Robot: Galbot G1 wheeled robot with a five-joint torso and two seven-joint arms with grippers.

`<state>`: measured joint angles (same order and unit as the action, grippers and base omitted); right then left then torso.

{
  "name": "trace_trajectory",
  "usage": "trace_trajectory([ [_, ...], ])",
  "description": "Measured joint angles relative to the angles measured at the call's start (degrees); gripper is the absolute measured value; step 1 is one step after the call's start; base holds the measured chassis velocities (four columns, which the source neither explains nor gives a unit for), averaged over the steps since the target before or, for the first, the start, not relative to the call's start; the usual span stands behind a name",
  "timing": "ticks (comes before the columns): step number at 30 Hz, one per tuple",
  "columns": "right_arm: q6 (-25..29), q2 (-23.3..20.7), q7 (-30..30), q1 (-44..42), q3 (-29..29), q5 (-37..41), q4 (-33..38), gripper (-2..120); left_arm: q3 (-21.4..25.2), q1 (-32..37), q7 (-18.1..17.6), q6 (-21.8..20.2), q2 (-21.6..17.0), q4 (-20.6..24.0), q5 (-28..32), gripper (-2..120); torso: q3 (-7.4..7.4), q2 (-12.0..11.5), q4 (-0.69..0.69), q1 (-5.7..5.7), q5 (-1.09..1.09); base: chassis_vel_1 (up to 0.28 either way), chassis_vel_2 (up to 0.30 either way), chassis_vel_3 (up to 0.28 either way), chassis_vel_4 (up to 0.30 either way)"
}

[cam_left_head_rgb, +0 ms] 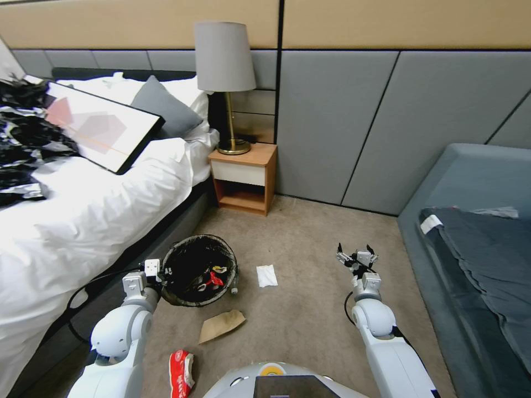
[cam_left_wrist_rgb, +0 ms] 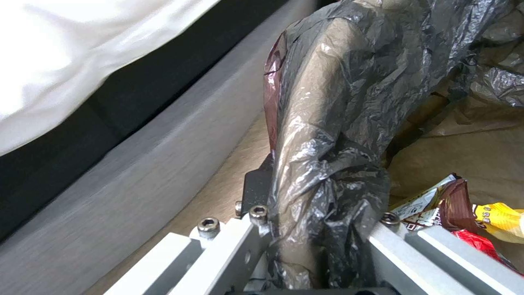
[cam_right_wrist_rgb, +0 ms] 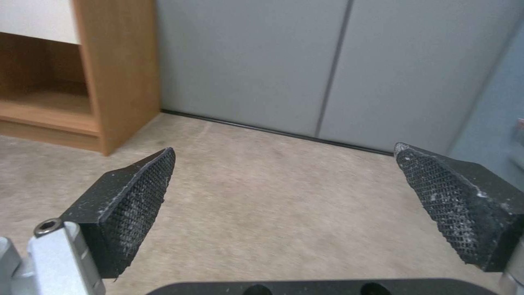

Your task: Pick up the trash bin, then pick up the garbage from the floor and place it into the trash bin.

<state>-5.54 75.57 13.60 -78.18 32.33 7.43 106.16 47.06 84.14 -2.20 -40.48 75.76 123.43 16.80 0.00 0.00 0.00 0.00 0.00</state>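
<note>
The trash bin (cam_left_head_rgb: 185,296), lined with a black bag, is on the carpet beside the bed. My left gripper (cam_left_head_rgb: 163,272) is shut on its near-left rim; the left wrist view shows the bag-covered rim (cam_left_wrist_rgb: 322,164) clamped between the jaws of the left gripper (cam_left_wrist_rgb: 319,237). Snack wrappers (cam_left_wrist_rgb: 464,205) lie inside the bin (cam_left_head_rgb: 213,278). Garbage lies on the floor: a white paper scrap (cam_left_head_rgb: 266,275), a flat brown paper bag (cam_left_head_rgb: 221,325) and a red-and-white wrapper (cam_left_head_rgb: 181,373). My right gripper (cam_left_head_rgb: 357,255) hovers open over bare carpet, its pads (cam_right_wrist_rgb: 136,196) wide apart.
The bed (cam_left_head_rgb: 83,221) runs along the left, close to the bin. A wooden nightstand (cam_left_head_rgb: 243,177) with a lamp (cam_left_head_rgb: 227,83) stands against the grey wall. A grey sofa (cam_left_head_rgb: 475,249) bounds the right side. Open carpet (cam_left_head_rgb: 310,309) lies between them.
</note>
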Motion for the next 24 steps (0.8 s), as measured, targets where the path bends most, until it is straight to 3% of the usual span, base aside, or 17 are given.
trace_trajectory([
  [24,1.9,0.7,0.9,-0.7,-0.2,-2.1,-0.3,100,-0.2,0.4,0.5,0.9,-0.3,-0.3,-1.7,0,0.0,0.0,0.02,0.0,0.01,0.049,0.051,0.048,0.045],
])
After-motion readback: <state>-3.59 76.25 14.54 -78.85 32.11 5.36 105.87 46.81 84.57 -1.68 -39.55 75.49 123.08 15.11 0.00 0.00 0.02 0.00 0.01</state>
